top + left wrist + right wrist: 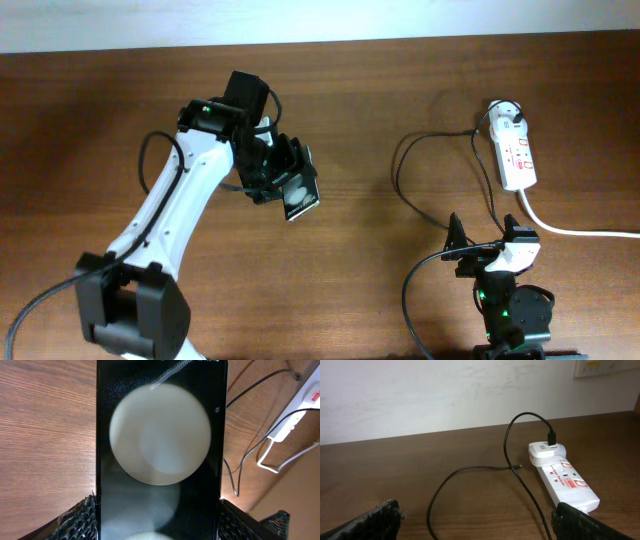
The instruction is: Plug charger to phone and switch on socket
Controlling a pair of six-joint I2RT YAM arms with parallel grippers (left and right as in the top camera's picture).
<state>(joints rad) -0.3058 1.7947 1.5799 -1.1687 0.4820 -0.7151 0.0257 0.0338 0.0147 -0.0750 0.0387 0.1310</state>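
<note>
My left gripper (283, 178) is shut on the phone (299, 197), a glossy black slab held above the table left of centre. In the left wrist view the phone (160, 450) fills the frame with round white reflections, and the gripper (159, 527) has a finger on each long edge. The socket (517, 152) lies at the far right, with the charger's white adapter (506, 119) plugged into its far end. The charger cable (402, 165) loops over the table toward my right gripper (488, 243), which is open and empty. In the right wrist view (480, 530) the cable's connector tip (519, 466) lies free left of the socket (568, 483).
The socket's thick white cord (575, 229) runs off to the right edge. A white wall (445, 395) stands behind the table's far edge. In the left wrist view the socket (306, 399) and the black cable (243, 460) lie to the phone's right.
</note>
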